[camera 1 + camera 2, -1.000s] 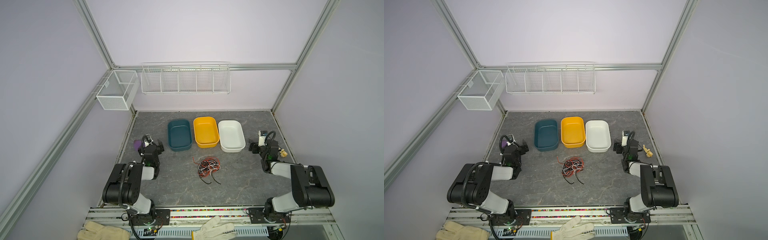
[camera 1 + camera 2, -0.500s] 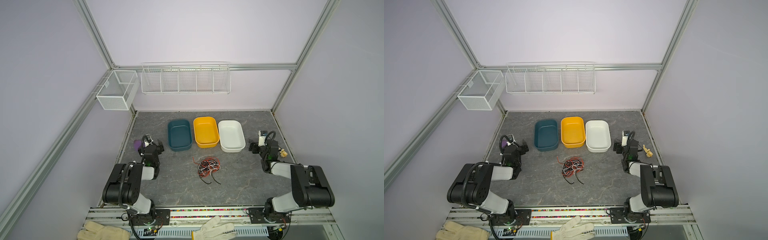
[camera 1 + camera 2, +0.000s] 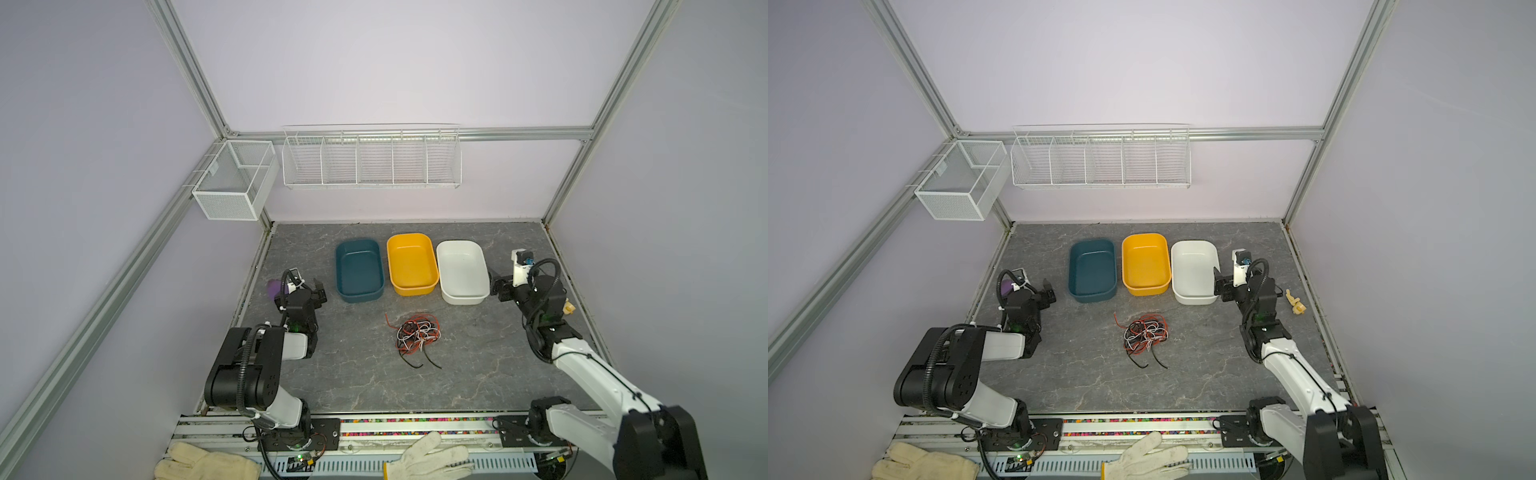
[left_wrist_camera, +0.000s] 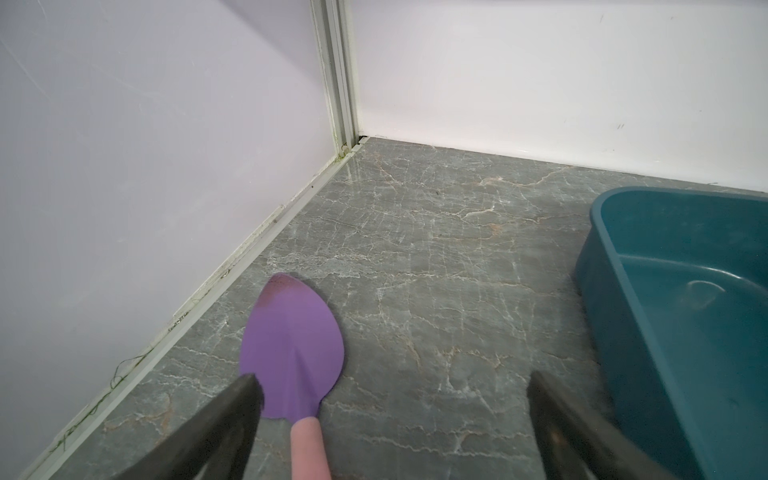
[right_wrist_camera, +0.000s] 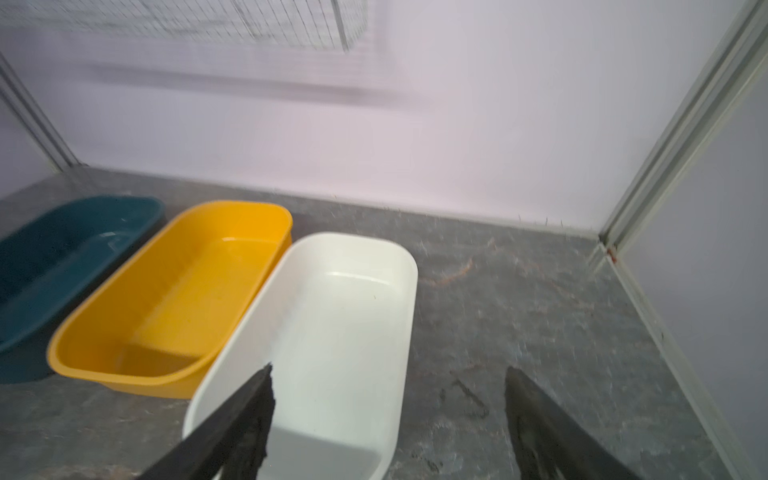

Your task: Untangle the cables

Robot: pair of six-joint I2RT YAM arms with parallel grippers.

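Cables (image 3: pixel 417 338), thin flexible wires in red-orange, black and white, are lying knotted in one loose heap at the middle of the grey marble-patterned desk (image 3: pixel 353 386), as both top views show. Two black ends are trailing toward the front edge. Just behind the heap, three empty plastic tubs are standing side by side: teal tub (image 3: pixel 359 296), yellow tub (image 3: pixel 415 287) and white tub (image 3: pixel 464 298). They are probably serving as separate destinations for freed strands.

Left arm (image 3: pixel 299 307) and right arm (image 3: pixel 540 299) are well apart from the heap, one on either side, so untangling is apparently not yet starting. Both pairs of jaws are standing wide open and holding nothing. The left pair is hanging over a purple spade-shaped blade with a pink handle (image 4: pixel 293 353) lying on the desk, and the right pair is hanging just beside the white tub's near corner.

No brand, label or legible writing is showing anywhere.
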